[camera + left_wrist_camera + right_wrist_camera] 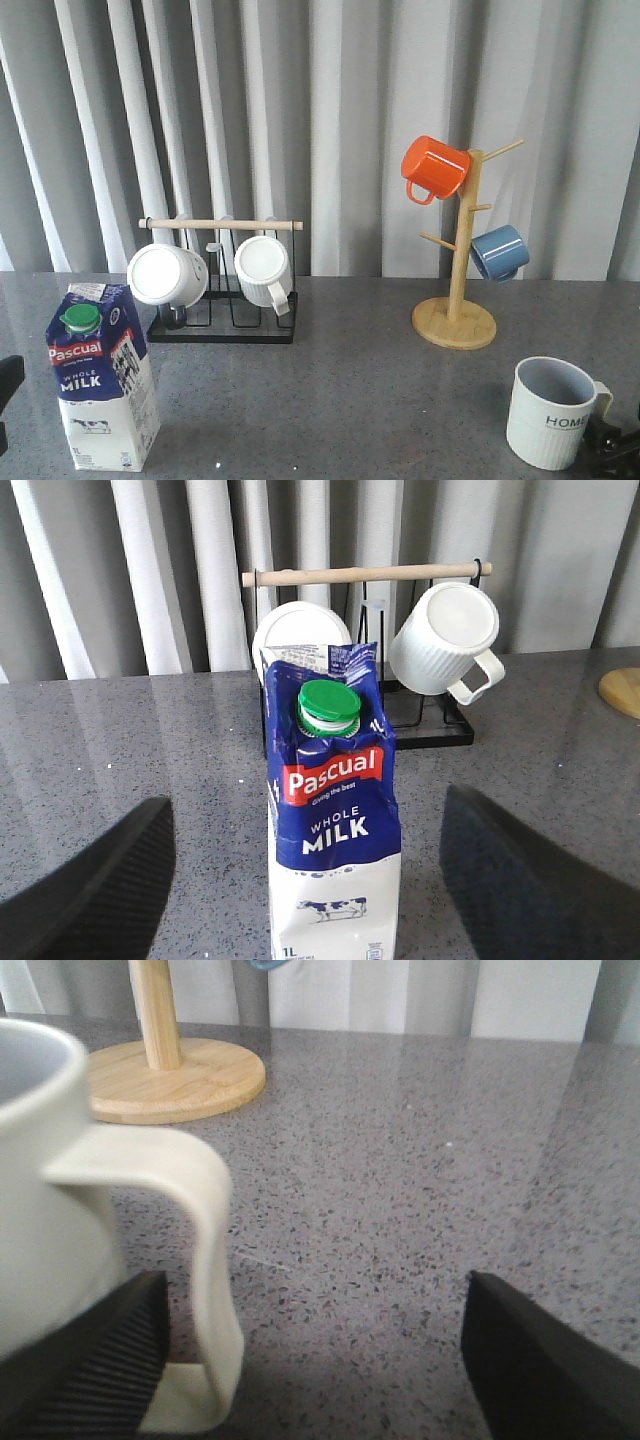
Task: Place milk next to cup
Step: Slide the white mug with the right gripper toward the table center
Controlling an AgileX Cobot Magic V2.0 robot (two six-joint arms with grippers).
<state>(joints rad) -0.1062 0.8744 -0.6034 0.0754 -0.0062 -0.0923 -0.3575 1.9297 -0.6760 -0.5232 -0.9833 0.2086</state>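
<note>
The milk (100,385), a tall blue-and-white carton with a green cap, stands upright at the front left of the grey table. In the left wrist view the milk (335,830) sits between the fingers of my left gripper (305,880), which is open with a gap on each side. The cup (550,412), a pale ribbed mug lettered "HOME", stands at the front right. My right gripper (315,1360) is open just to the right of it. The cup's cream handle (200,1260) lies between that gripper's fingers, close to one finger (90,1360). In the front view only an edge of my right gripper (615,445) shows.
A black wire rack (222,328) with a wooden rail holds two white mugs (168,274) at the back left. A wooden mug tree (455,322) at the back right carries an orange mug (434,167) and a blue mug (498,252). Grey curtains hang behind the table.
</note>
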